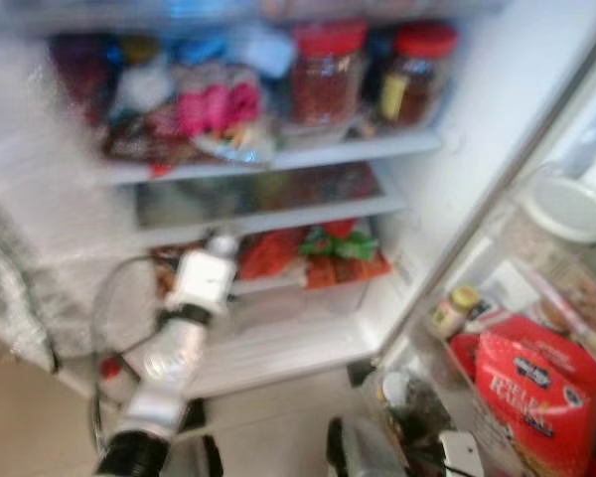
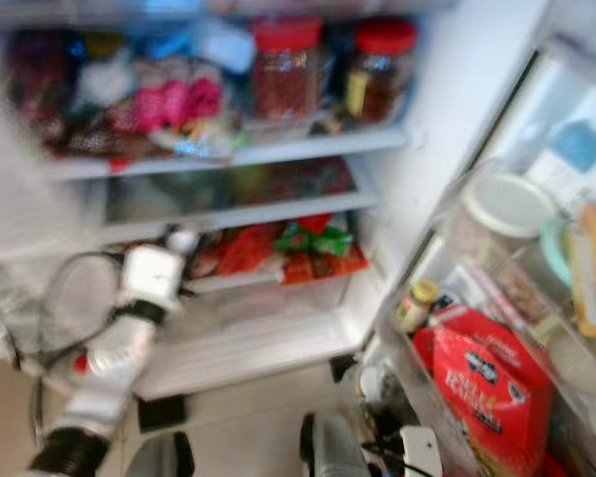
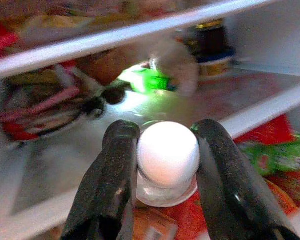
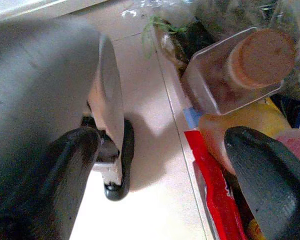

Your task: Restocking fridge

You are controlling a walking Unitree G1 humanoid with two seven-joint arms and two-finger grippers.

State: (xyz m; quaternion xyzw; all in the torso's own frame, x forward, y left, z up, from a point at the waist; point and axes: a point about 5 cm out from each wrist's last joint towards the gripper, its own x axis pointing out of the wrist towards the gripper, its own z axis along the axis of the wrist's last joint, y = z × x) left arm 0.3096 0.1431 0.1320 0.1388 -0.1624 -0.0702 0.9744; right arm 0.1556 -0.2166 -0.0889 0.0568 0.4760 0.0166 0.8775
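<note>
1. We see the left gripper [image 3: 165, 165] with its jaws clamped on a white-capped bottle [image 3: 168, 156], held at the fridge's lower shelf [image 1: 278, 214].
2. Right gripper [image 4: 165, 165] jaws wide apart, holding nothing.
3. Bottle not yet shelved; placing remains.

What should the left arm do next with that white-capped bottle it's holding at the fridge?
Probably ease it forward and set it down on the shelf ahead. The left claw is shut on the white-capped bottle at that shelf's front edge, and bare shelf surface lies just beyond it, before the green packet.
</note>
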